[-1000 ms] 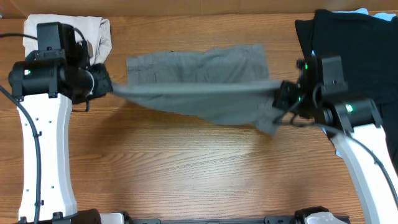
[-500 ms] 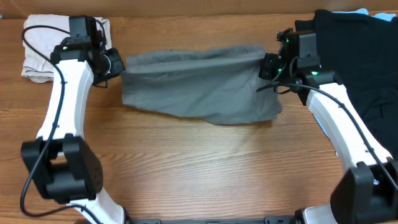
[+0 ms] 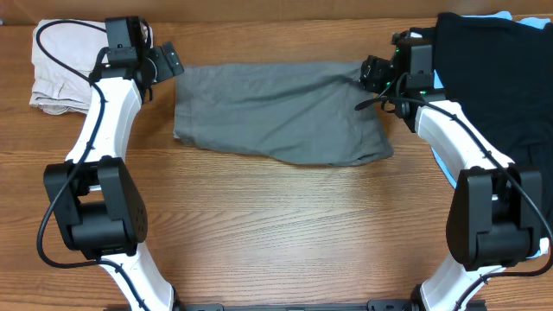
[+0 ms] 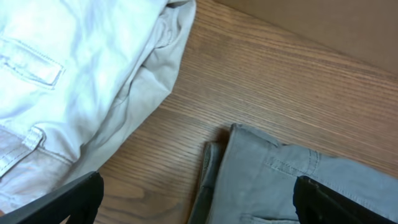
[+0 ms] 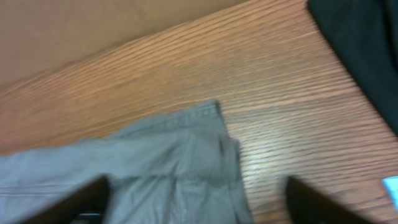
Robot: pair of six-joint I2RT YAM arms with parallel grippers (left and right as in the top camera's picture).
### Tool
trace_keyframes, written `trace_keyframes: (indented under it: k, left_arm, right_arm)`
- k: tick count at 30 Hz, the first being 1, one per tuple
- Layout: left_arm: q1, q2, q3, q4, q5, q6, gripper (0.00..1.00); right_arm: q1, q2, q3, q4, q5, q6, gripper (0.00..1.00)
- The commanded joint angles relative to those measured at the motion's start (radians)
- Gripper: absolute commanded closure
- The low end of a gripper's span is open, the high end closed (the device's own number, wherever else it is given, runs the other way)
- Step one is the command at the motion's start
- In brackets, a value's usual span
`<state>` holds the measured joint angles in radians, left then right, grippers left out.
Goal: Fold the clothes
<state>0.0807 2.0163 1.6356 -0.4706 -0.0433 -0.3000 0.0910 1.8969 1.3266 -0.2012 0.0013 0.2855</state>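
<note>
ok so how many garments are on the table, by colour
grey shorts: 1
beige garment: 1
black garment: 1
light-blue garment: 1, as far as I can tell; only bits show at the black one's edges
total: 4

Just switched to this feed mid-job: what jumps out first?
The grey shorts lie flat across the far middle of the table. The left hand and right hand hover open at their top corners, gripping nothing. A beige garment sits beyond the left hand, a black garment beyond the right.
</note>
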Motion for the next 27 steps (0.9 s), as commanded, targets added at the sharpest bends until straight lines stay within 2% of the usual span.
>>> trace_keyframes:
  k: [1,5,10,14,22,24,27]
  left_arm:
    - [-0.015,0.000,0.035,-0.035,-0.030,0.051,0.00]
    - [-0.009,-0.027,0.119,-0.241,0.016,0.065,0.00]
    - [-0.006,-0.024,0.150,-0.409,0.105,0.219,0.00]
    - [0.000,0.018,0.145,-0.441,0.126,0.293,0.00]
    - [0.045,0.177,0.145,-0.410,0.294,0.399,0.00]
    - [0.052,0.224,0.145,-0.397,0.312,0.415,0.00]
    - [0.054,0.278,0.145,-0.377,0.317,0.437,0.00]
  right_arm:
    - [0.005,-0.010,0.029,0.009,0.023,0.002,0.00]
    - [0.005,-0.062,0.060,-0.107,0.016,0.002,0.00]
    - [0.005,-0.100,0.105,-0.303,-0.051,-0.044,0.00]
    - [0.005,-0.100,0.107,-0.408,-0.139,-0.127,0.00]
    - [0.006,-0.100,0.107,-0.515,-0.177,-0.142,0.00]
    - [0.006,-0.100,0.107,-0.518,-0.179,-0.141,0.07]
    - [0.006,-0.100,0.107,-0.519,-0.180,-0.140,0.10]
